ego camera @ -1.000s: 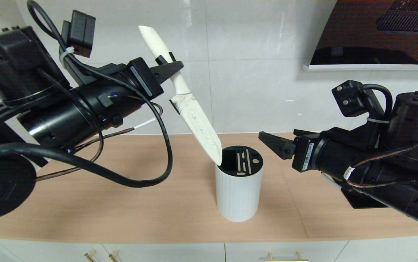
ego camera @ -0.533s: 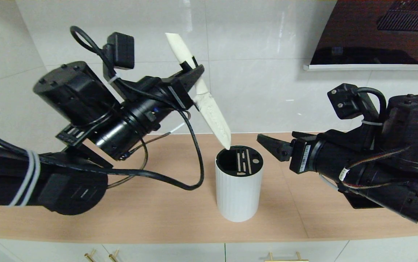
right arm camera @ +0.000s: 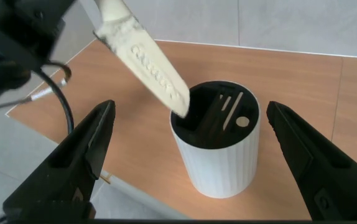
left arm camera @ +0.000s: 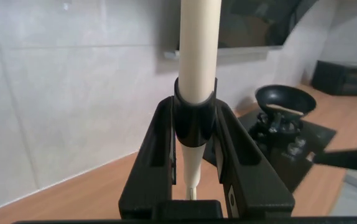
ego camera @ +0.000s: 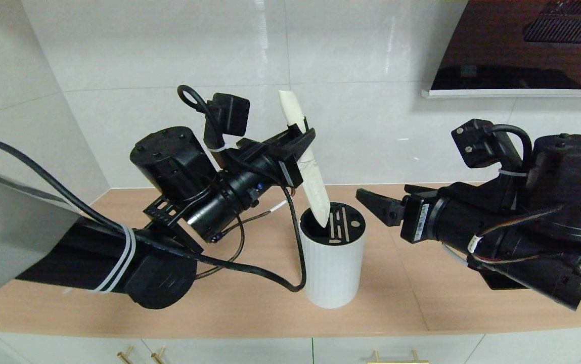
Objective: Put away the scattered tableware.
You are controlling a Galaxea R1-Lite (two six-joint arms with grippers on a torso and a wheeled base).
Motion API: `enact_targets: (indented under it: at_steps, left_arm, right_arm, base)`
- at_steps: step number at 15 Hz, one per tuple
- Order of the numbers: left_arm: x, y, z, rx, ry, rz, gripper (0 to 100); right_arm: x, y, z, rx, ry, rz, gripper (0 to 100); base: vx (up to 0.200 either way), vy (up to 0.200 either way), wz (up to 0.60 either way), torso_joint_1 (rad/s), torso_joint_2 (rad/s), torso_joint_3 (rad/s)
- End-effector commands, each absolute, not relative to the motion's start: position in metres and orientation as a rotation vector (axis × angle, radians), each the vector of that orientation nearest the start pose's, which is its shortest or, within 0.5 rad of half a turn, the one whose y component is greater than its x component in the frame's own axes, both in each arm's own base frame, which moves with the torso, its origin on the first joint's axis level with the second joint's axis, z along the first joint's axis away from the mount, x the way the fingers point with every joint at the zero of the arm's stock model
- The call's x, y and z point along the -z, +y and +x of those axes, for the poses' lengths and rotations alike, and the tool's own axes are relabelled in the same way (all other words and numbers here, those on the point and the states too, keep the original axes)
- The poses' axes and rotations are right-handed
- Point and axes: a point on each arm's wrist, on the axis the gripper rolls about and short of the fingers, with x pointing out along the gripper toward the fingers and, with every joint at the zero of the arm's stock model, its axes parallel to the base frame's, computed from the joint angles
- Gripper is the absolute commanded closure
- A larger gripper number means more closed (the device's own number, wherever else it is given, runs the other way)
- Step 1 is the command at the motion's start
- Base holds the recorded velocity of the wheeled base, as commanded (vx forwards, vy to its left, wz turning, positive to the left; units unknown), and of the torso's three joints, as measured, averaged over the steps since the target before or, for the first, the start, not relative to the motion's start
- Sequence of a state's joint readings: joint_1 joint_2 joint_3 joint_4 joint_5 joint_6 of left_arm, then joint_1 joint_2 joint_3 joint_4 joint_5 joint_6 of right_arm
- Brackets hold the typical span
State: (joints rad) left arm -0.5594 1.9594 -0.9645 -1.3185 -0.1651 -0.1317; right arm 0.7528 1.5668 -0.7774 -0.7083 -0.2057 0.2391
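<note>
Nothing is legible. The knife [right arm camera: 146, 64] bears raised lettering, too blurred to read. A white sticker [ego camera: 423, 218] carries print too small.

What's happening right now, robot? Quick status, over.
Left gripper shut on knife handle. Blade tip at holder opening. Right gripper open, beside holder. Nothing blocking.

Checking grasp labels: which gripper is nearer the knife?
Left. The left gripper is shut on the knife by its handle, above the holder; the right gripper is open to the holder's right, clear of the knife.
</note>
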Motion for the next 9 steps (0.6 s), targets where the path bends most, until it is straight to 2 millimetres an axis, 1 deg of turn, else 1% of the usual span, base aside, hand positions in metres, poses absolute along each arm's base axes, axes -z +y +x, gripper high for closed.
enact_targets:
  at_steps: [1,6,9]
  left_arm:
    - [-0.196,-0.202,0.314,0.739,-0.257,-0.175,100]
    - [-0.181,-0.212,0.313,0.753,-0.234,-0.155,100]
    - [-0.170,-0.215,0.315,0.751,-0.211,-0.125,100]
  right_arm:
    - [-0.219,0.187,0.207,-0.535,0.145,0.192,0]
    - [-0.217,0.188,0.207,-0.534,0.149,0.189,0]
    - [-0.218,0.188,0.207,-0.534,0.148,0.190,0]
  base:
    - [0.000,0.000,0.00,0.000,0.00,0.000]
    - [0.000,0.000,0.00,0.000,0.00,0.000]
    - [0.000,0.000,0.00,0.000,0.00,0.000]
